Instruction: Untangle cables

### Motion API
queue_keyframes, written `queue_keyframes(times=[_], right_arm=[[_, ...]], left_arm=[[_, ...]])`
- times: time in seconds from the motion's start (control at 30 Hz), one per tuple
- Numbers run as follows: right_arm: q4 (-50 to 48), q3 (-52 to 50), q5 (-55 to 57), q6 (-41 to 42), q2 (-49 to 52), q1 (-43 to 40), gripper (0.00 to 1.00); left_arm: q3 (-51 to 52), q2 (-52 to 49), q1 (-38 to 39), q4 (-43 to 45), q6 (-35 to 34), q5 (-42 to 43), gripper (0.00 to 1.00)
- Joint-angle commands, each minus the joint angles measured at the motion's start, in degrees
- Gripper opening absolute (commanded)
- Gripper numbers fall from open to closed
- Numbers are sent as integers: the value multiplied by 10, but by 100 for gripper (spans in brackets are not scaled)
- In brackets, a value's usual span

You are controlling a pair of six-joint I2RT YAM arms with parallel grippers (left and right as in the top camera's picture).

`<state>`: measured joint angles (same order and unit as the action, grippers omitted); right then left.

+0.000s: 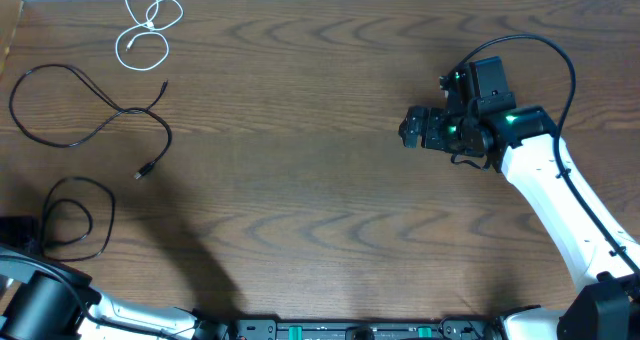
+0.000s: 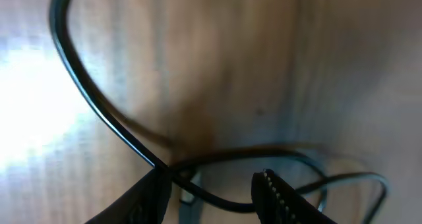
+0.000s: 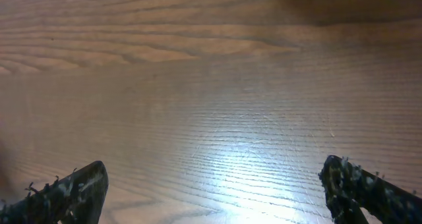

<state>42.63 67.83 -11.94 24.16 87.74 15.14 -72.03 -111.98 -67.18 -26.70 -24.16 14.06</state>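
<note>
White cable (image 1: pixel 150 25) and long black cable (image 1: pixel 122 111) lie free; my half-spread left claw (image 2: pixel 211 181) straddles the short black cable (image 2: pixel 99 111), right claw (image 3: pixel 212 178) spread, empty.

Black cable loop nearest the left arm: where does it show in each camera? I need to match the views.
Overhead: black cable loop lies at the lower left, beside the left arm.
Left wrist: it sweeps from top left to bottom centre, passing between the left gripper fingers.
Right wrist: not in it; only the right gripper over bare wood.
Shared landmark: the wood-grain table.
</note>
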Motion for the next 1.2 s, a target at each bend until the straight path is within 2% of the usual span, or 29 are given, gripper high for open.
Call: queue_keyframes(times=[0.0, 0.2, 0.43, 0.53, 0.6, 0.7, 0.77, 0.9, 1.03, 1.1, 1.17], right_arm=[[1, -2, 0, 5, 1, 3, 99], [1, -2, 0, 5, 1, 3, 99], [-1, -2, 0, 5, 1, 3, 99], [-14, -2, 0, 5, 1, 3, 99], [-20, -2, 0, 5, 1, 4, 99], [-20, -2, 0, 5, 1, 7, 99], [-20, -2, 0, 4, 1, 11, 99], [-22, -2, 0, 5, 1, 21, 99], [-30, -2, 0, 5, 1, 36, 99], [-31, -2, 0, 5, 1, 44, 99], [-32, -2, 0, 5, 1, 52, 99]], left_arm=[[3, -7, 0, 3, 11, 48, 45], [3, 5, -2, 2, 33, 39, 46], [3, 87, -2, 2, 31, 0, 50], [3, 131, 0, 4, -5, 2, 50], [3, 151, 3, 11, -34, 30, 55], [3, 164, 17, 45, -36, 127, 56], [3, 164, 39, 68, -36, 189, 56], [3, 164, 108, 71, -18, 195, 57], [3, 164, 213, 66, 75, 140, 76], [3, 164, 261, 55, 112, 103, 78], [3, 164, 311, 46, 118, 67, 79]])
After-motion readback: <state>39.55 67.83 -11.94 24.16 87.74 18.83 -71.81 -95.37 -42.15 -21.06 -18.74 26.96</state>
